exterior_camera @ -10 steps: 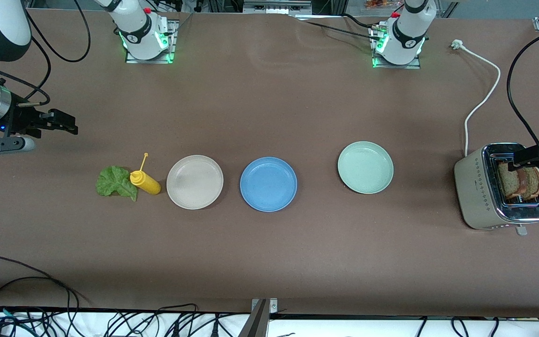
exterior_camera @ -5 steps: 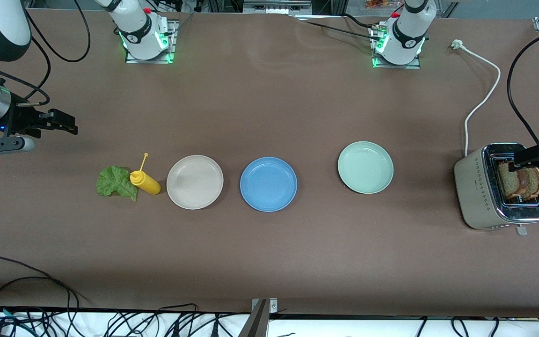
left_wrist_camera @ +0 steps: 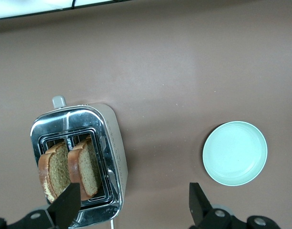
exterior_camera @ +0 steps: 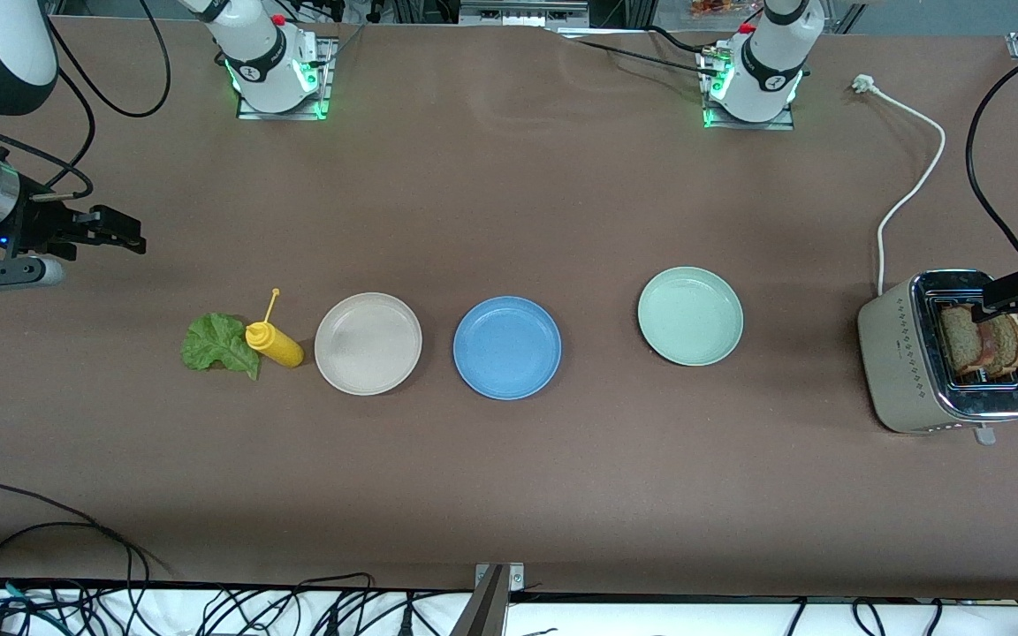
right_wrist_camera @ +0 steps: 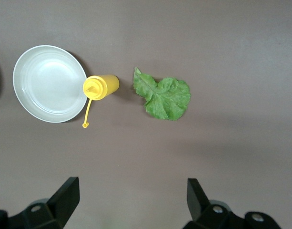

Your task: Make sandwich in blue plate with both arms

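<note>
Sitting in the middle of the table is the blue plate (exterior_camera: pixel 507 347), bare, between a beige plate (exterior_camera: pixel 368 343) toward the right arm's end and a pale green plate (exterior_camera: pixel 690 315) toward the left arm's end. No sandwich yet: two brown bread slices (left_wrist_camera: pixel 69 168) stand upright in the slots of a silver toaster (exterior_camera: pixel 902 353) at the left arm's end, and a lettuce leaf (right_wrist_camera: pixel 162 98) lies flat on the table just beside a yellow squeeze bottle (exterior_camera: pixel 274 343), which stands next to the beige plate. Left gripper (left_wrist_camera: pixel 131 207) hangs over the toaster with fingers spread wide, holding nothing. Right gripper (right_wrist_camera: pixel 131 200) hovers over bare table near the lettuce, fingers also wide apart and empty
</note>
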`<state>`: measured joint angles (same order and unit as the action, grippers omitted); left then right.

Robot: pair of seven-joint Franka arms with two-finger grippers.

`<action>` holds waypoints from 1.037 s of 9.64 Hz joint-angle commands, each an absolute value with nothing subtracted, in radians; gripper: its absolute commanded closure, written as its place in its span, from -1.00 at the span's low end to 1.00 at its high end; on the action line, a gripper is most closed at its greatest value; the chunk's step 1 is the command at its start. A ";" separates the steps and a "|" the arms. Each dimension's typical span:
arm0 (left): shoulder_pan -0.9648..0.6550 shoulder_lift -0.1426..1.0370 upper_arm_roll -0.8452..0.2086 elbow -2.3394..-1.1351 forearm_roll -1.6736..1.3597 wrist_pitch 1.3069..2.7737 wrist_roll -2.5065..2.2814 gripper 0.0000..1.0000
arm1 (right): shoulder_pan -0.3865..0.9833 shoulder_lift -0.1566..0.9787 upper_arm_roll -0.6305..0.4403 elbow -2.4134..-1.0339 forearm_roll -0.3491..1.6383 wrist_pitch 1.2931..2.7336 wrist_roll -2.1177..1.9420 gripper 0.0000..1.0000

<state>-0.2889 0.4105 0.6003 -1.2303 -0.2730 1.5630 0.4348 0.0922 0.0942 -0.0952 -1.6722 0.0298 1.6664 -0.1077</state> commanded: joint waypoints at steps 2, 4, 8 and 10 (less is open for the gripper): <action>-0.298 0.368 0.594 -1.247 -0.238 1.568 0.431 -1.00 | 0.091 0.078 -0.094 -1.671 0.018 1.654 -0.100 -1.00; -0.295 0.345 0.589 -1.250 -0.236 1.568 0.402 -1.00 | 0.092 0.078 -0.091 -1.667 0.018 1.654 -0.098 -1.00; -0.153 0.258 0.302 -1.267 -0.073 1.568 0.248 -1.00 | 0.091 0.078 -0.092 -1.667 0.018 1.654 -0.100 -1.00; -0.146 0.200 0.252 -1.328 -0.038 1.568 0.187 -1.00 | 0.091 0.078 -0.094 -1.667 0.018 1.652 -0.100 -1.00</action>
<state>-0.1693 0.2913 0.3172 -1.2379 -0.0865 1.5626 0.2466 0.0923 0.0923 -0.0951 -1.6682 0.0297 1.6664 -0.1077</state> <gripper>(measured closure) 0.000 0.000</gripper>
